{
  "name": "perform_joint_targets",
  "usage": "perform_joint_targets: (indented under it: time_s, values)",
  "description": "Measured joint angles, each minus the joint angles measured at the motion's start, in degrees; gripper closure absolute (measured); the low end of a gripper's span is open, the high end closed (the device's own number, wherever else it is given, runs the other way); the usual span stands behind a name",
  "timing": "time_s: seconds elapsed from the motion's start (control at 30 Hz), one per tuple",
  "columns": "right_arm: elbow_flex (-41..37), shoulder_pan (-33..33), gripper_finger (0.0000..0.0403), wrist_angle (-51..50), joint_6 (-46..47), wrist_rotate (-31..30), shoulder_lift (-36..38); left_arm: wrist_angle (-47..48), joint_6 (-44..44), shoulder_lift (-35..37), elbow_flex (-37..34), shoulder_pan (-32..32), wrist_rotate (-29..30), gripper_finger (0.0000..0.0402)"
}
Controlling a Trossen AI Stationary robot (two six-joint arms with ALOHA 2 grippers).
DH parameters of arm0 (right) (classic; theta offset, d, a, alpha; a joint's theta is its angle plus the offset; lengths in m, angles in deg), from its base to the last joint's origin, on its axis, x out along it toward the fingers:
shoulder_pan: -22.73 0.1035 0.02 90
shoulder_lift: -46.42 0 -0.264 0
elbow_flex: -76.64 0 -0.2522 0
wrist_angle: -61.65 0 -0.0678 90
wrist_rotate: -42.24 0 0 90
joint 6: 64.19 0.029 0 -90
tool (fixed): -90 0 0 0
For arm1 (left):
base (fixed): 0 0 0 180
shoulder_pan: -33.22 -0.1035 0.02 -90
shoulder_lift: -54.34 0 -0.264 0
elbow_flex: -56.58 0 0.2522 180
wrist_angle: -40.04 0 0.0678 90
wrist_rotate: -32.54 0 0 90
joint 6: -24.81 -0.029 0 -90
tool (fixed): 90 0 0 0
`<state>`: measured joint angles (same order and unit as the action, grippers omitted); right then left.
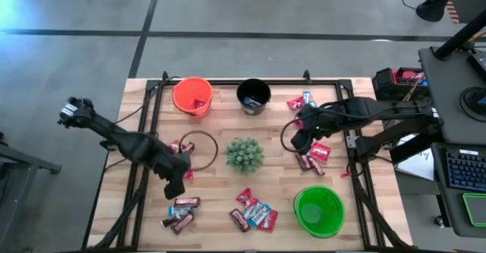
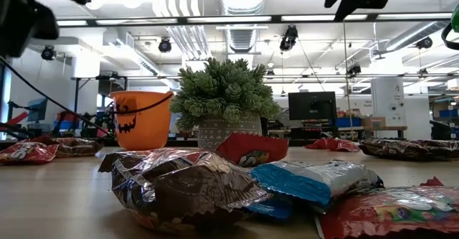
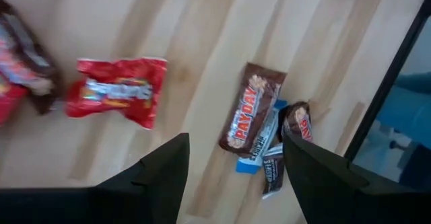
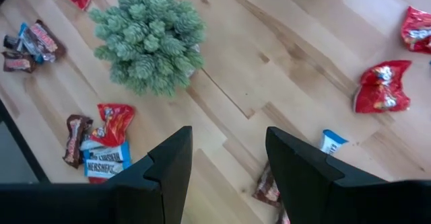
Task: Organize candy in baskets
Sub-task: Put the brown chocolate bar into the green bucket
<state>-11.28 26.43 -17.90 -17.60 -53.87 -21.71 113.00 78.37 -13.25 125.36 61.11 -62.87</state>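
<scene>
Three baskets sit on my counter: the orange basket and the black basket along the far edge, the green basket near the front on my right. Most of the candy is not sorted yet, so I judge this an early stage, with me picking the next bar.

Scattered candy lies all over. One cluster sits at the front on my left, another front and centre, just beside the green basket, more on the right, and a few near the black basket. Something red shows inside the orange basket, and something pale in the black one.

My left tool hangs over that front-left cluster with its fingers about half open and nothing between them. Through its wrist camera I see a brown bar below and between the fingers, lying on a blue one, with a red pack off to the side.

My right tool hovers beside the plant, also about half open and empty, above the candy on the right.

Next, I reckon, the left tool drops straight down, straddles the brown bar across its narrow side and pinches. Stacked wrappers may come up together, so I'd aim for the top one only.
</scene>
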Motion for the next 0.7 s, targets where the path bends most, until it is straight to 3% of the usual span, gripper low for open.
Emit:
perform_joint_targets:
  time_s: [0.3, 0.7]
  values:
    - [0.00, 0.00, 0.0222, -1.70, -0.02, 0.00, 1.90, -6.33, 1.07, -9.48, -1.44, 7.51, 0.03, 0.0180]
    - [0.00, 0.00, 0.0222, -1.69, 0.26, 0.11, 2.11, -11.15, -3.42, -16.91, -1.37, 8.33, 0.26, 0.0180]
